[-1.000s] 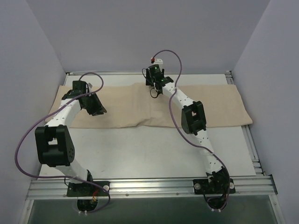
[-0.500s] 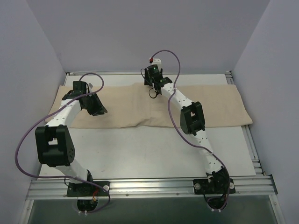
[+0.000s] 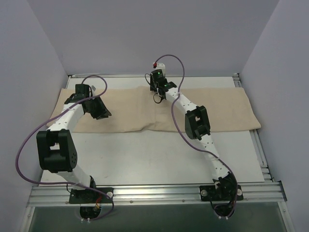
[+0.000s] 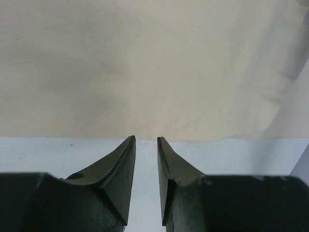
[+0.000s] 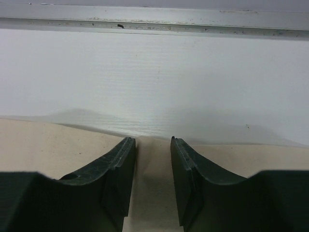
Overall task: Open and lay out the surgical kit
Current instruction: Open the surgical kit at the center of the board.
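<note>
Your right pincer (image 5: 152,141) is sitting low at the far edge of the beige cloth wrap (image 3: 125,111). Its two dark fingers (image 5: 120,169) are standing a little apart, and cloth is filling the gap between them. Whether they are pinching that edge or only resting over it, you cannot tell from the wrist view. Just left of the fingertips the cloth's edge is rising in a shallow ridge off the white table (image 5: 154,77). Beyond that bare strip, a metal rail (image 5: 154,21) is running along the table's back edge.

Your left pincer (image 4: 146,139) is hanging released, its jaws showing a narrow slit with nothing in it. Only white table is showing through the slit, and the tips are pointing at a straight edge of the wrap just ahead. Further right in that view the cloth is lying in a soft fold.

From above, the wrap is lying as a long band across the far part of the table. The left arm is working over its left end and the right arm is reaching to its far edge near the middle.
</note>
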`<state>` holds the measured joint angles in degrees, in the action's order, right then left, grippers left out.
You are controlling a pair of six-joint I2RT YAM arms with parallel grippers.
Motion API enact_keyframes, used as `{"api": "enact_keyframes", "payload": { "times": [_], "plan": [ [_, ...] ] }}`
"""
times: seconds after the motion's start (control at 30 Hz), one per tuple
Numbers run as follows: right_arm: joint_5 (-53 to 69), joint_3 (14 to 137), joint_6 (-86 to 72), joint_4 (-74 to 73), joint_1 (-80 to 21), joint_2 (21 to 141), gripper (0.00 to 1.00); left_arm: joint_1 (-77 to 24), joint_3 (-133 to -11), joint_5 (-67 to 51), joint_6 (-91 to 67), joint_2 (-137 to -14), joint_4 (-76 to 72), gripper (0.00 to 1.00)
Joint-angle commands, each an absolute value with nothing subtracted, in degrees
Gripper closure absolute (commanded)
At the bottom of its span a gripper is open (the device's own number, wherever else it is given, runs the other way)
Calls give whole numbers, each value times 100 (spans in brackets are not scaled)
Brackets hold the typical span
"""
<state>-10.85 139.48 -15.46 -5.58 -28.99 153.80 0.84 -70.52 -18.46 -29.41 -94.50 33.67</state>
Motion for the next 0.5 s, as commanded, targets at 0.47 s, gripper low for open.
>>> {"api": "enact_keyframes", "payload": {
  "times": [0.47],
  "plan": [
    [-1002, 14387, -1406, -483, -3023, 15311, 94, 97, -7172, -1960, -2892, -9404, 3164, 66]
  ]
}}
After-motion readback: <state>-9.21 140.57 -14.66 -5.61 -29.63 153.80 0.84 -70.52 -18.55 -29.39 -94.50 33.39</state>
